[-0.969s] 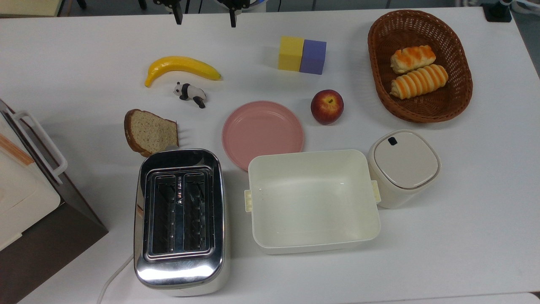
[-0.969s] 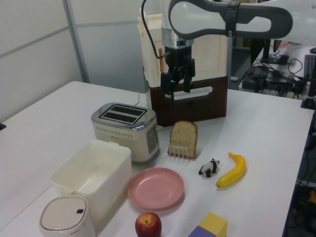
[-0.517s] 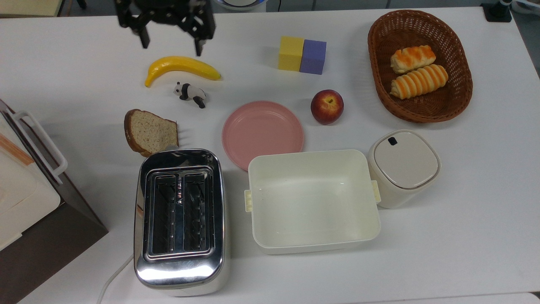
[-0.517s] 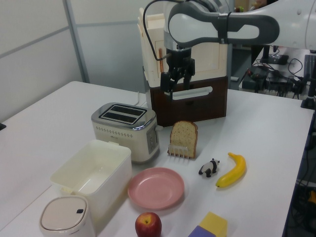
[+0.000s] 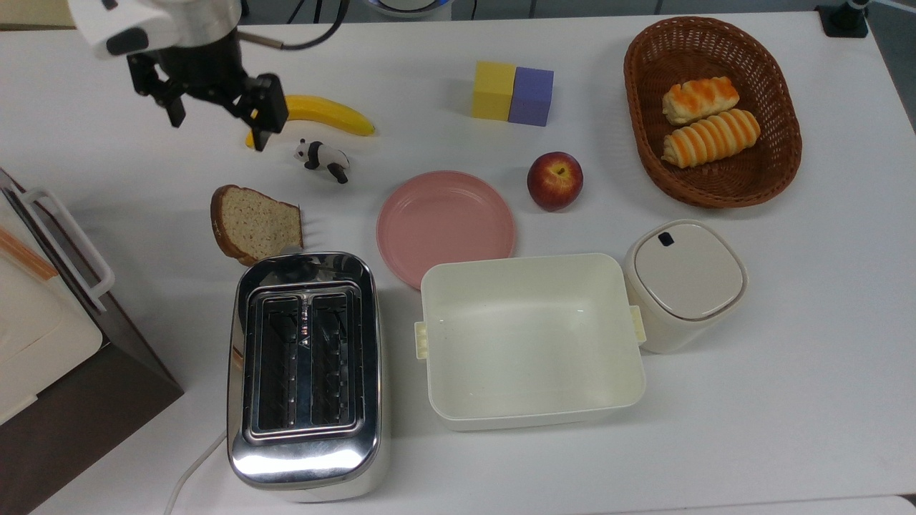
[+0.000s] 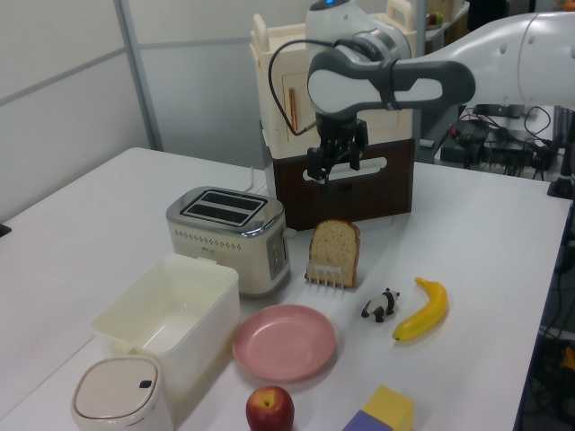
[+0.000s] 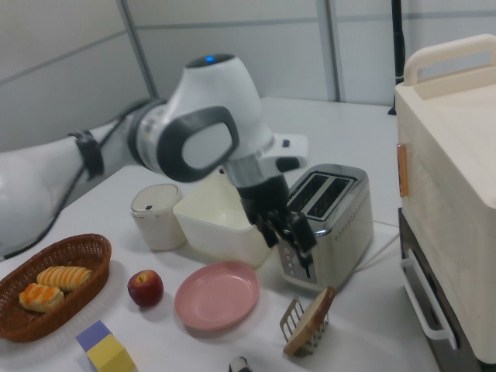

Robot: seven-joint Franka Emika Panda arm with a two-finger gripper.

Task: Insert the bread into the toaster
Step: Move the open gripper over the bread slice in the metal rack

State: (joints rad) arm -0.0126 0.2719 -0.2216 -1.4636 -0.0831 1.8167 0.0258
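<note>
A Franka Panda arm hangs its gripper [image 5: 215, 121] in the air above the white table [image 5: 787, 400], its two fingers spread apart and holding nothing. With the chrome two-slot toaster [image 5: 306, 372] as the landmark: the slice of brown wholegrain bread [image 5: 254, 225] stands propped on edge in a small toast rack [image 6: 326, 277] just beside the toaster's short end, crust side turned away from the pink plate [image 5: 445, 223]. In the top view the gripper sits beyond the bread from the toaster, over the near tip of the yellow banana [image 5: 329, 114], with a small panda figurine [image 5: 323, 159] between banana and bread. The toaster's two dark slots are empty and its white cord [image 5: 189, 472] trails off the far end. The cream plastic tub [image 5: 529, 340], open and empty, stands just beside the toaster's long side, and a lidded cream canister [image 5: 683, 282] just beyond the tub. Well apart from the toaster lie a red apple [image 5: 554, 180], yellow and purple blocks [image 5: 512, 93] and a wicker basket [image 5: 644, 143] holding two orange-striped rolls [image 5: 708, 121].
</note>
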